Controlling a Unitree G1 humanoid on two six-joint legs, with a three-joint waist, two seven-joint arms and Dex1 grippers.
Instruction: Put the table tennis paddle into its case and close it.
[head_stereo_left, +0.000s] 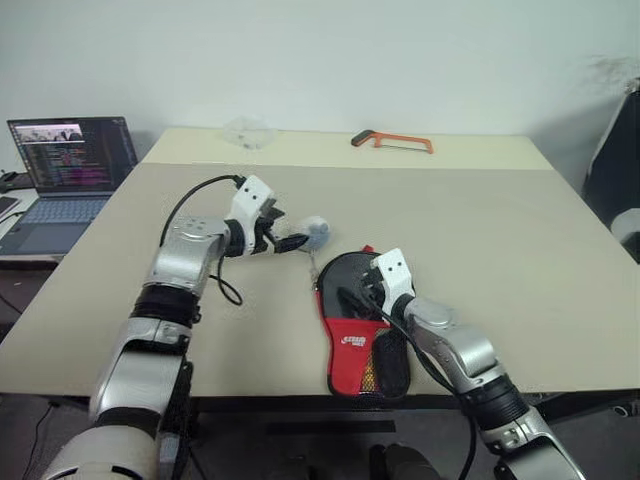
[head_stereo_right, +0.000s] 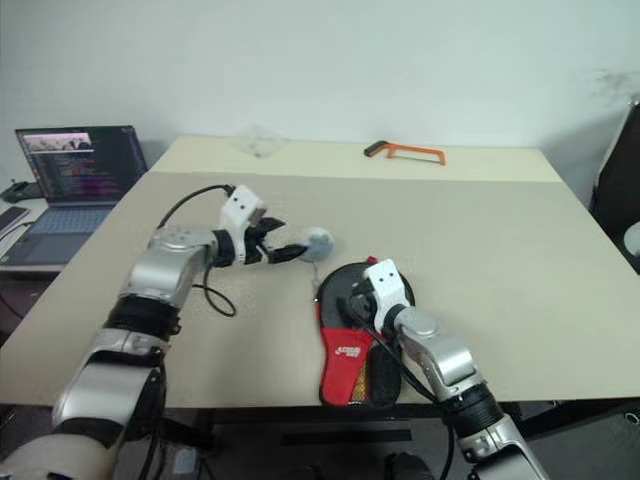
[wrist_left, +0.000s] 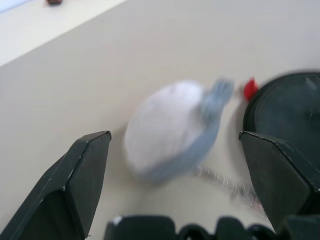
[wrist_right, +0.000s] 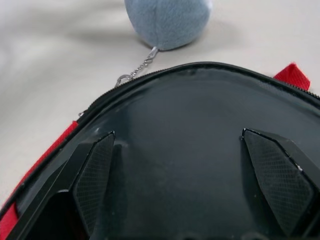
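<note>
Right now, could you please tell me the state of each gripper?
Left gripper: open, empty, its fingers either side of the grey ball.
Right gripper: open, empty, over the case.

It looks like a lab or office workroom: a big beige table (head_stereo_left: 500, 230) against a bare white wall (head_stereo_left: 400, 60), an open laptop (head_stereo_left: 65, 175) showing code on a side desk, and a hacksaw (head_stereo_left: 392, 141) lying around.

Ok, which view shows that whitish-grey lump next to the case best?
The left wrist view: the lump sits large between the open left jaws, beside the case. The right wrist view shows its lower part plus a small chain running to the case's zip edge. The head views show it small, ahead of the left gripper.
</note>
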